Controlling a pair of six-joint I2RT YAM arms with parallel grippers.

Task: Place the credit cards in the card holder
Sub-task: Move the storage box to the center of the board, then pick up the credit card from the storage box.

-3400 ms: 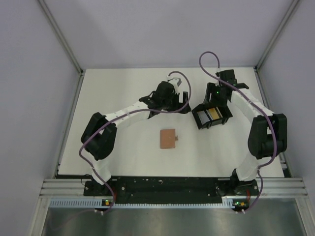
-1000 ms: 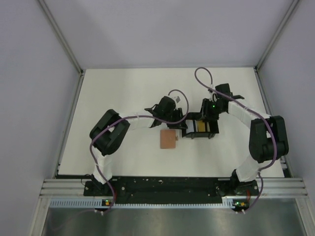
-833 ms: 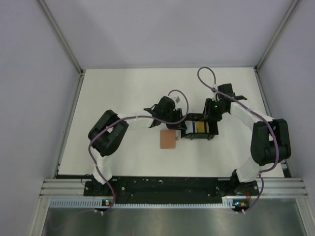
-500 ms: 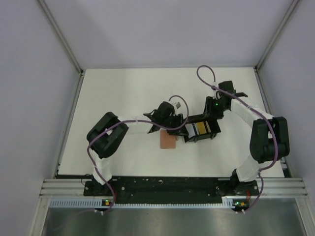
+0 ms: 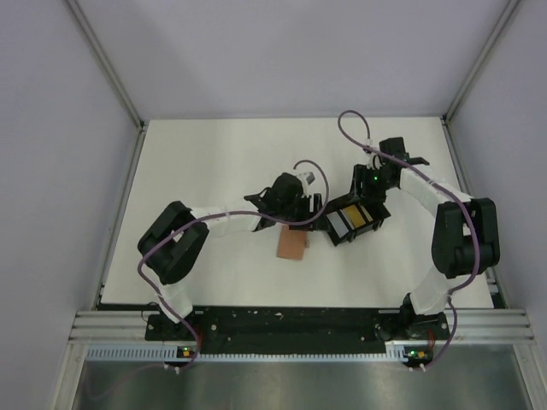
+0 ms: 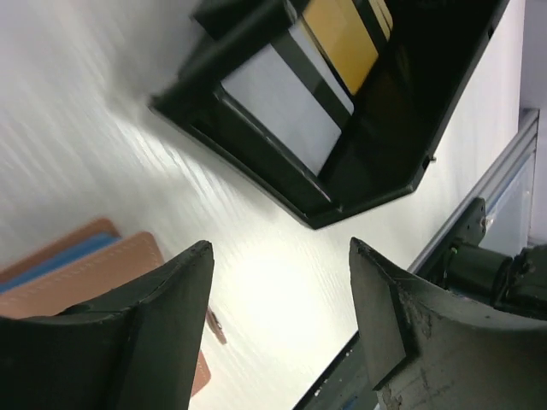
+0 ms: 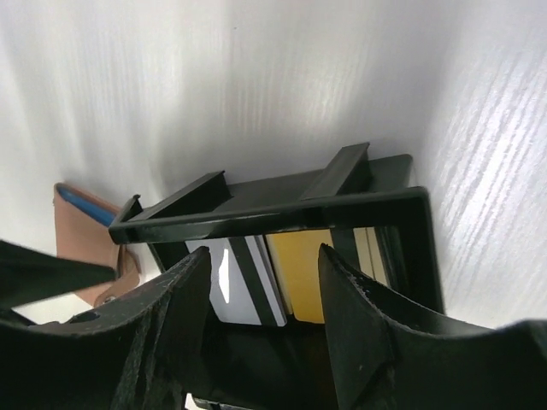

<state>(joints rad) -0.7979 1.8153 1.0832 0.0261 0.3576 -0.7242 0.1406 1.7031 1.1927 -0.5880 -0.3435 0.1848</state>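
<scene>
The tan holder [image 5: 292, 245] lies flat on the surface [image 5: 214, 162], nearest the bases. Over its far edge hangs the left end effector [image 6: 280, 249], spread wide and empty. Just right of it sits the black tray [image 6: 376, 145] (turned askew), with the pale card [image 6: 282, 107] and yellow card [image 6: 342, 38] side by side inside. The right end effector [image 7: 263, 250] hovers at the tray's far wall, fingers apart

Lit brightly and evenly from above, with soft, faint shadows; streaked glare and motion blur across the table [image 6: 77, 171], near foreground out of focus.
</scene>
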